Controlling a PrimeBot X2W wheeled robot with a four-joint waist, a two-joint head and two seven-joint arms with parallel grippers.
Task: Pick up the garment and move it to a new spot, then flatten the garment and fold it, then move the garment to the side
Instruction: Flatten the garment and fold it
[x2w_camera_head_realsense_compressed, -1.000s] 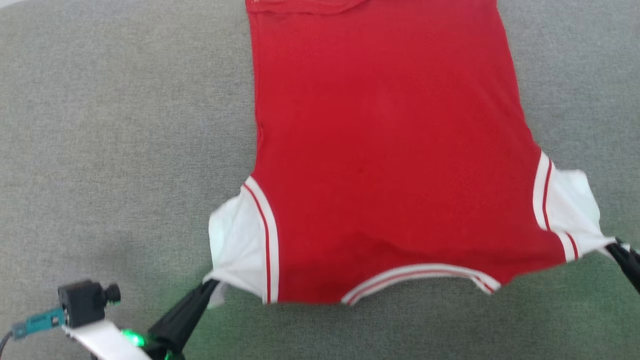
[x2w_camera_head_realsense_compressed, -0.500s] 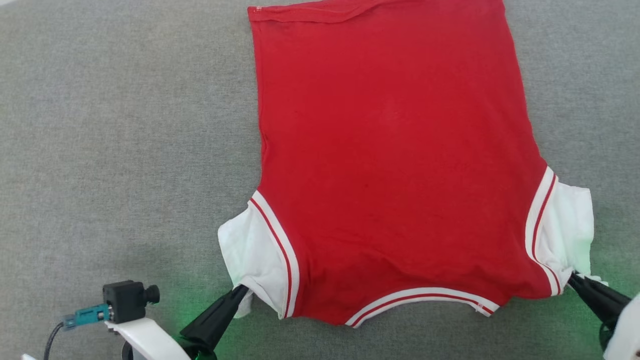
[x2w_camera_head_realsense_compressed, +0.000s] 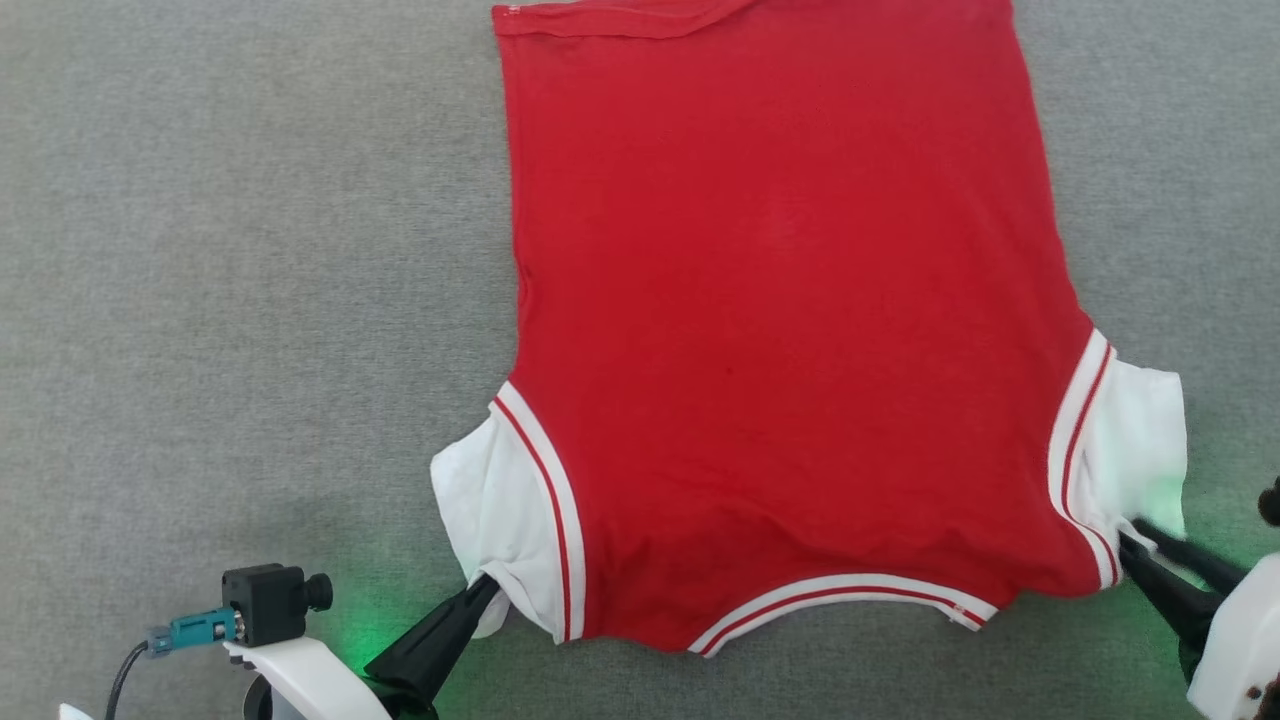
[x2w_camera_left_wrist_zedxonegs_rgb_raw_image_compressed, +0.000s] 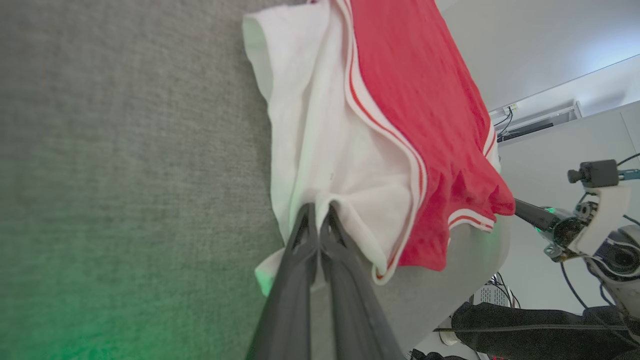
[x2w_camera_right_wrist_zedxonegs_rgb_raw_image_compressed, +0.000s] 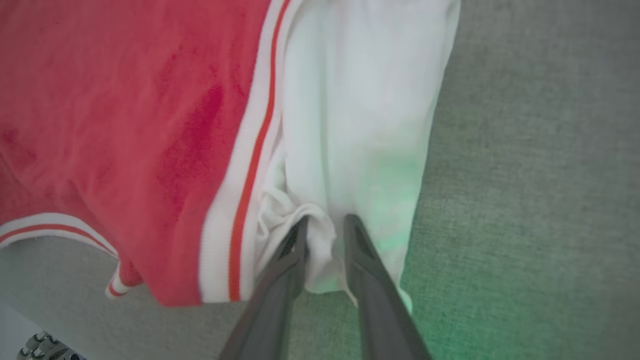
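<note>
Grey fabric surface (x2w_camera_head_realsense_compressed: 250, 250); shirt (x2w_camera_head_realsense_compressed: 780, 330) lies flat, centre-right, collar near me. My left gripper (x2w_camera_head_realsense_compressed: 487, 588) is clamped on the left sleeve (x2w_camera_head_realsense_compressed: 500, 500). My right gripper (x2w_camera_head_realsense_compressed: 1135, 538) has jaws parted, right sleeve (x2w_camera_head_realsense_compressed: 1140, 440) cloth between them.

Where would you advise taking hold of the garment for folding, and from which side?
Probably by the left sleeve and right sleeve, coming low from the collar edge nearest the robot: the garment lies flat, and both sleeves jut sideways with loose hems to pinch.
</note>
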